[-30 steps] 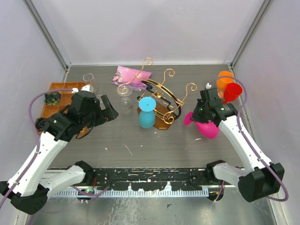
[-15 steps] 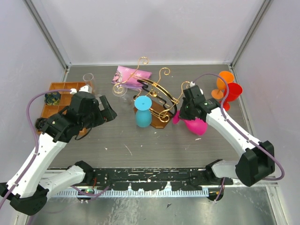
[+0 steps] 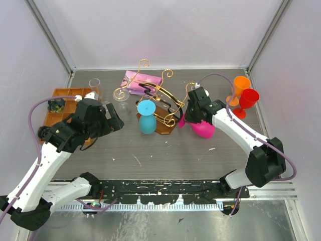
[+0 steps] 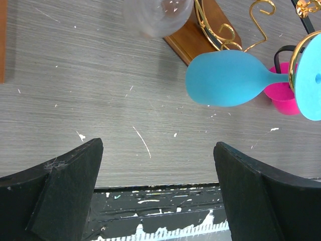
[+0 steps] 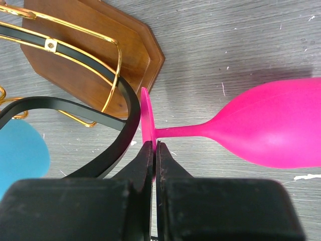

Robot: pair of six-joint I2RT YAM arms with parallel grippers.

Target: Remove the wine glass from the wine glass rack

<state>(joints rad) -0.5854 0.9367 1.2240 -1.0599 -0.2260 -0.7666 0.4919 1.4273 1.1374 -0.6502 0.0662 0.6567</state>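
Pinching the pink wine glass (image 5: 271, 125) by its foot, my right end effector (image 5: 154, 146) clamped tight, glass tipped sideways at 3 o'clock of the wine glass rack (image 5: 85, 45), my left end effector (image 4: 158, 150) spread apart at 9 o'clock.

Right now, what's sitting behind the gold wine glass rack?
A crumpled pink item lies behind the wine glass rack. The rack's rails and scrolls cross over its near edge, so its full shape is hidden, and I cannot tell what it is.

Orange tray (image 3: 64, 93) sat far left, a dark item (image 3: 55, 105) in one compartment; clear glass (image 3: 95, 86) upright by its back corner; pink pouch (image 3: 142, 80) back centre; orange glass (image 3: 241, 85) and red glass (image 3: 249, 99) upright together, far right.
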